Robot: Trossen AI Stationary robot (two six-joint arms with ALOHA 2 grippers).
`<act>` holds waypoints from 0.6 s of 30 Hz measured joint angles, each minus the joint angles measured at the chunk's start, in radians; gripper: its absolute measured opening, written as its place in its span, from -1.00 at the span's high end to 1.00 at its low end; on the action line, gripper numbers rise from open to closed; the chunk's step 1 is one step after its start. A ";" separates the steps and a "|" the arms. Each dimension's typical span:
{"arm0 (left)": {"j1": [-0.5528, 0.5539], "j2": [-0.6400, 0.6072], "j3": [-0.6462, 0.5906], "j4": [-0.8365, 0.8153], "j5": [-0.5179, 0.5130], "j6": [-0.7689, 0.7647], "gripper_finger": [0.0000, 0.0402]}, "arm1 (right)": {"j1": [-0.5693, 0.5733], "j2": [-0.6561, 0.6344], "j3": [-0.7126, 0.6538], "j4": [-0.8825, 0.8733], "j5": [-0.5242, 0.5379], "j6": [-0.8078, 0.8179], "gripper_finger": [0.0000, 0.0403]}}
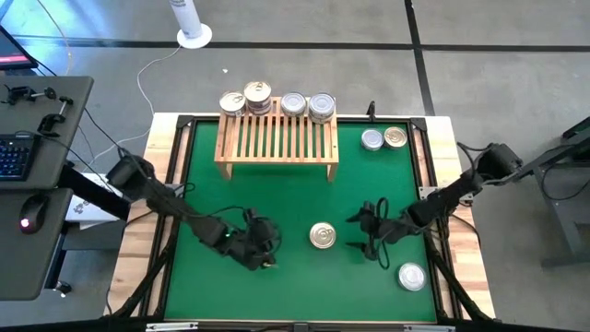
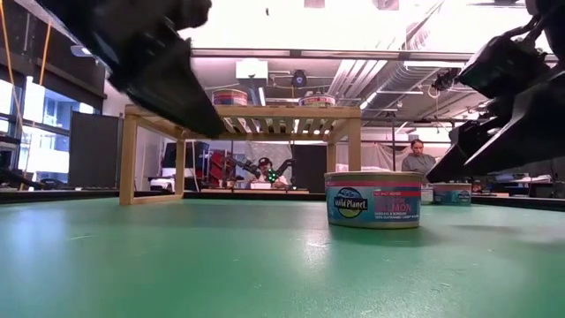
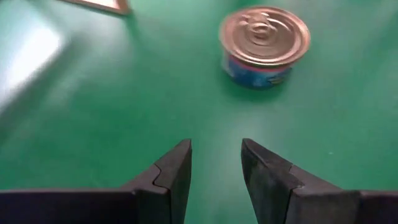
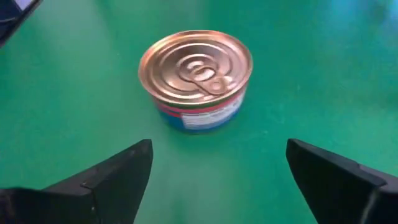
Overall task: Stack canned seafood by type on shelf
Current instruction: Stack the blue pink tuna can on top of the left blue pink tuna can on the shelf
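Note:
A gold-lidded tin of canned seafood [image 1: 323,236] stands upright on the green mat, between my two grippers. My right gripper [image 4: 219,149] is wide open just to the tin's right and points at it [image 4: 196,71]; its fingers stop short of the tin. My left gripper [image 3: 216,146] hovers to the tin's left, a narrow gap between its fingers and nothing in it; the tin [image 3: 264,37] lies ahead of it. The wooden shelf [image 1: 277,138] stands at the far side and carries several tins [image 1: 293,103] along its far edge, one stack [image 1: 257,92] at least two high.
Two tins [image 1: 371,139] [image 1: 395,136] sit on the mat right of the shelf. A silver-lidded tin [image 1: 411,276] lies near the front right corner, in front of my right arm. The mat's black frame [image 1: 433,184] borders the work area. In the low view, people [image 2: 417,157] sit in the room beyond the table.

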 joint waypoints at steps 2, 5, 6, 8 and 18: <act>0.038 0.037 0.000 0.080 0.066 0.045 0.37 | -0.004 0.006 -0.016 0.036 0.001 -0.011 -0.82; 0.084 0.098 0.000 0.217 0.130 0.126 0.37 | -0.004 0.049 -0.029 0.139 0.004 -0.060 -0.82; 0.098 0.115 0.000 0.260 0.151 0.155 0.37 | -0.004 0.075 -0.030 0.179 0.004 -0.077 -0.82; 0.124 0.147 0.000 0.343 0.208 0.198 0.37 | -0.004 0.128 -0.023 0.235 0.005 -0.112 -0.82; 0.206 0.253 0.000 0.573 0.354 0.288 0.37 | -0.016 0.431 0.102 0.447 0.028 -0.185 -0.82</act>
